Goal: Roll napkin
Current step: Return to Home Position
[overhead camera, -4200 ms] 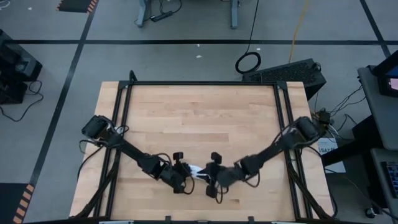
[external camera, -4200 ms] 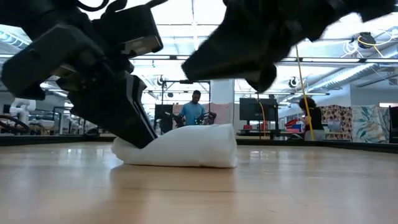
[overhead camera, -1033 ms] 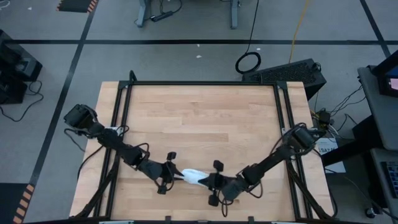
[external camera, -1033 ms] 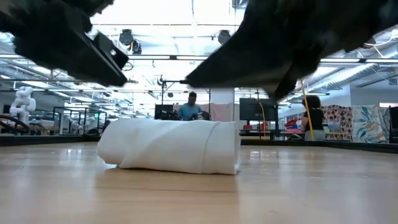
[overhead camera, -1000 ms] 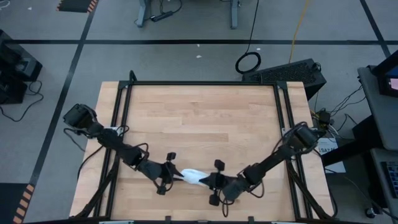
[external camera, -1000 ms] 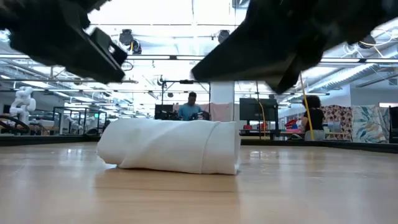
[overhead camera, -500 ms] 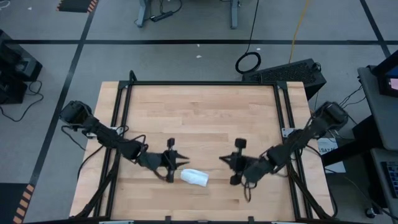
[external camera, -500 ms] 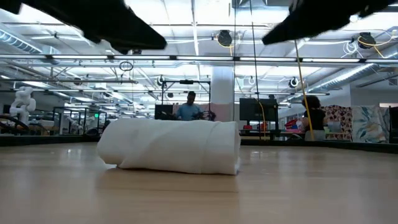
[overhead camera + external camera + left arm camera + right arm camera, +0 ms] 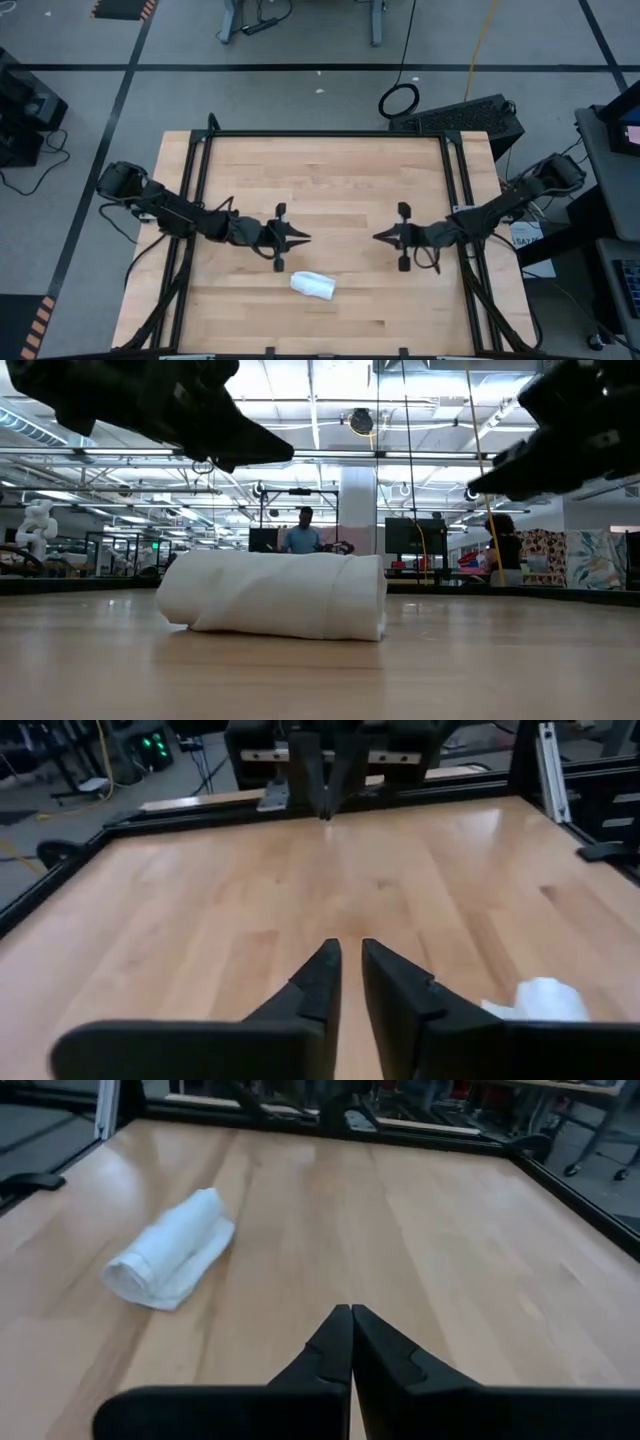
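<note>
Low view is giving you the napkin (image 9: pixel 275 595) lying as a finished roll on the bench (image 9: pixel 320 680), nearest the camera and touched by nothing. A second ago both arms were flanking its ends, and half a second ago they were hanging closer over it, so you are watching them pulling away toward the bench's middle. As I judge it, that is telling you the rolling is done and the roll is keeping its shape unaided, with only the retreat to rest remaining. Farther in, the left end effector (image 9: pixel 302 238) is hovering above the wood just beyond the napkin's left end. Its fingers are standing a narrow slit apart in its wrist view and carrying nothing. The right end effector (image 9: pixel 379 237) is hovering well apart from the roll on the other side, tips pointing toward the left one, fingers pressing together on nothing. Beyond the bench, a person (image 9: pixel 303 532) is standing in the room, far from the arms.
</note>
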